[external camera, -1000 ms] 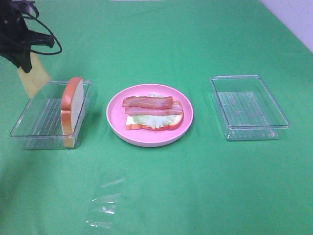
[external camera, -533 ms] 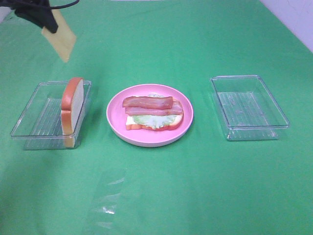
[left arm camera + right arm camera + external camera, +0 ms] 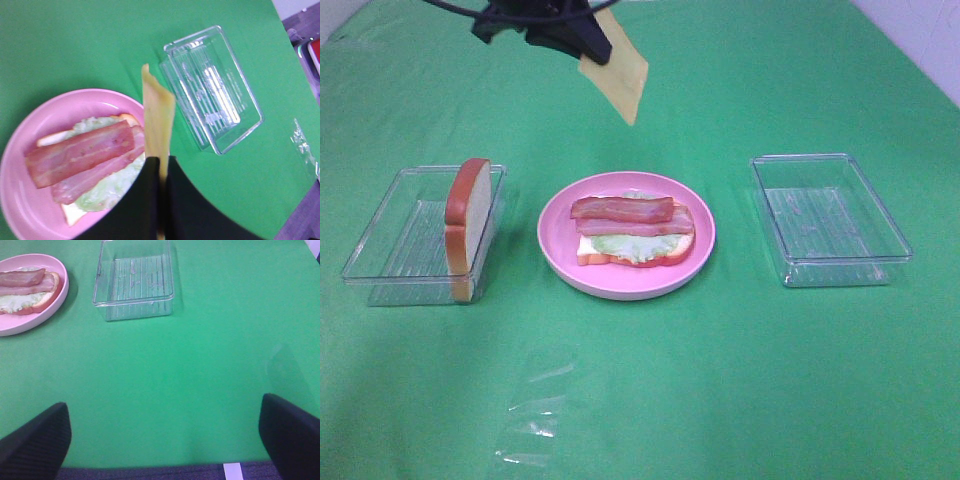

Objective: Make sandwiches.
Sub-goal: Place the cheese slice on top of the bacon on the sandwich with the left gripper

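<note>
The left gripper (image 3: 592,48) is pinching shut on one edge of the thin yellow cheese square (image 3: 616,78), which is hanging slanted below it, touching nothing else. A second ago this gripper was hovering with the cheese at the far corner of the clear plastic tray (image 3: 390,245) that is holding the upright white bread slice with orange-brown crust (image 3: 468,220). Since then it has been swinging sideways. Its wrist camera is now looking down past the cheese at the half-built sandwich (image 3: 635,235): reddish-brown bacon strips (image 3: 80,157) lying over a pale green lettuce leaf (image 3: 100,192) and bread, on the round pink plate (image 3: 555,225). That stack is sitting below the gripper and a little forward of it. To me the carry is looking nearly finished, with lowering and releasing the cheese onto the bacon coming next, and the upright slice waiting as the lid. The right gripper (image 3: 162,440) is idling spread wide with nothing between its jaws, over the bare green counter (image 3: 200,390), a second clear plastic tray (image 3: 134,282) lying ahead of it.
</note>
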